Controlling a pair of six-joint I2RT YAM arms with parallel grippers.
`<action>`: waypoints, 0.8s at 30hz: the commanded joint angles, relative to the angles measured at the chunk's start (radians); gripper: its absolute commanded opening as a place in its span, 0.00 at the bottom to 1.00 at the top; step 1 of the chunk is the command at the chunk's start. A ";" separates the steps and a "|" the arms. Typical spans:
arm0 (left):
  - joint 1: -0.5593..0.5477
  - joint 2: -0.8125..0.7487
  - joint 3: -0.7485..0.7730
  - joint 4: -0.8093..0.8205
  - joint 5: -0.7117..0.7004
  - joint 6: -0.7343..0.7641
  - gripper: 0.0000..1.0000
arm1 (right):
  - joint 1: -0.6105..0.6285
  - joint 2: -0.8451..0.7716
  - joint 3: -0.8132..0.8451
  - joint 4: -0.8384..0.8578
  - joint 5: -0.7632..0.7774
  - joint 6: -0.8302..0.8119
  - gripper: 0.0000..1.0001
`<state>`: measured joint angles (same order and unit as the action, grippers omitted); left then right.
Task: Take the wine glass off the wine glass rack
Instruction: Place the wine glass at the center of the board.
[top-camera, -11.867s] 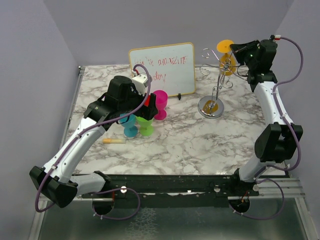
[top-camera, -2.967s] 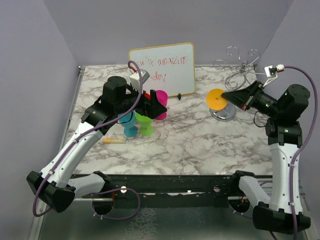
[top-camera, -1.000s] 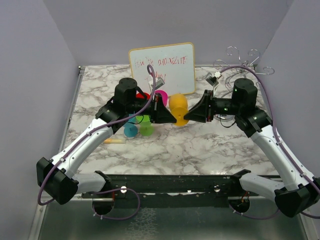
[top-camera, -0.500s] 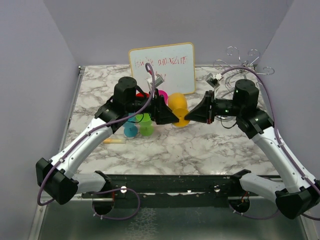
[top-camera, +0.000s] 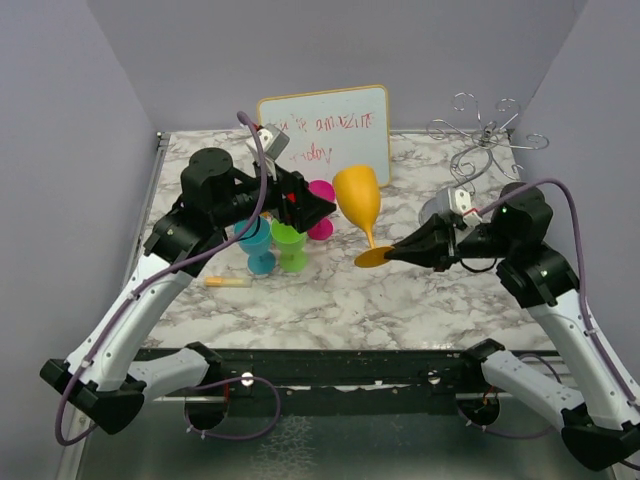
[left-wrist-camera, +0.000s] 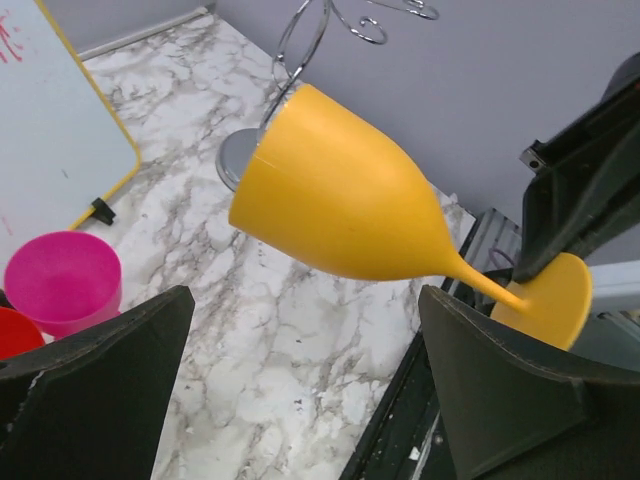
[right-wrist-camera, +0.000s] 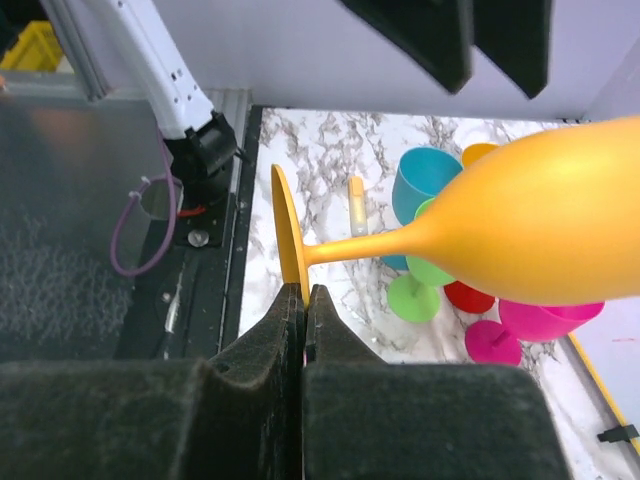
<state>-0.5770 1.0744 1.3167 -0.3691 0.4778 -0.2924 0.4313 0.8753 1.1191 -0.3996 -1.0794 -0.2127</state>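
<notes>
1. Nearest me, towards the left edge of the tabletop (top-camera: 400, 300), a yellow stick (top-camera: 228, 282) lies flat.
2. My right tool (top-camera: 393, 254) is pressed together on the glass's round foot (top-camera: 372, 258), pinching its rim edge-on.
3. The orange glass (top-camera: 357, 195) hangs tilted in the air over the middle of the tabletop, bowl uppermost, well apart from the rack.
4. My left tool (top-camera: 318, 208) is spread wide just beside the bowl, not touching it.
5. Blue (top-camera: 252, 240), green (top-camera: 290, 243) and pink (top-camera: 322, 190) cups stand close by that tool, left of centre.
6. The rack (top-camera: 436, 209) stands near the far right corner; the whiteboard (top-camera: 325, 135) stands at the far edge.
</notes>
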 joint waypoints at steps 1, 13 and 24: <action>0.043 0.055 0.061 -0.068 0.019 0.017 0.96 | 0.005 -0.015 -0.086 0.019 -0.082 -0.198 0.01; 0.140 0.185 0.103 -0.089 0.390 0.027 0.99 | 0.005 -0.062 -0.217 -0.092 -0.122 -0.513 0.01; 0.140 0.280 0.125 -0.087 0.733 0.091 0.98 | 0.004 -0.087 -0.255 -0.191 -0.250 -0.682 0.01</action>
<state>-0.4397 1.3193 1.4025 -0.4549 1.0168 -0.2382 0.4313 0.8028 0.8852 -0.5507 -1.2404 -0.8196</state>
